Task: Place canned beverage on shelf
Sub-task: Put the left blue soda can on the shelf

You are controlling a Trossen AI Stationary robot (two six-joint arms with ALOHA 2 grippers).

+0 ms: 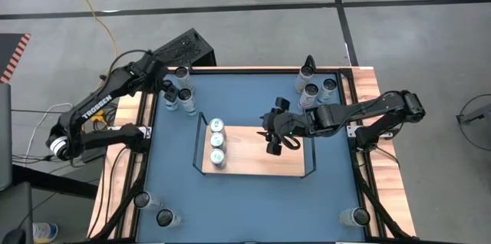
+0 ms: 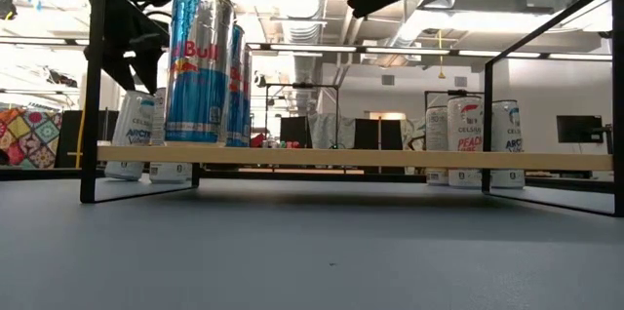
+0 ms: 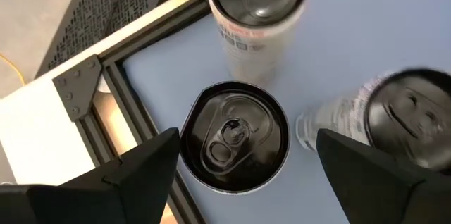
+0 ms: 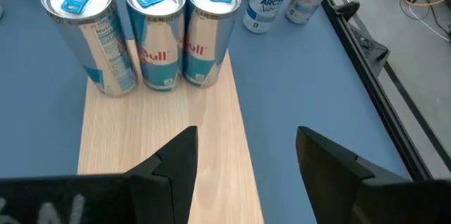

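The shelf (image 1: 261,159), a light-wood board in a black wire frame, stands mid-table. Three Red Bull cans (image 1: 216,143) stand upright in a row at its left end, and show again in the right wrist view as Red Bull cans (image 4: 151,34). My right gripper (image 1: 275,143) hovers open over the board's middle with nothing between its fingers. My left gripper (image 1: 170,90) is at the far left corner, open, above three white cans. In the left wrist view a black-topped can (image 3: 235,138) stands upright on the blue tabletop between the spread fingers (image 3: 141,175), which stand clear of it.
Two more white cans (image 3: 257,5) (image 3: 405,111) stand close beside the black-topped one, next to the table's black frame rail (image 3: 134,104). Other cans cluster at the far right corner and the near left corner, with a single can at the near right corner (image 1: 354,216).
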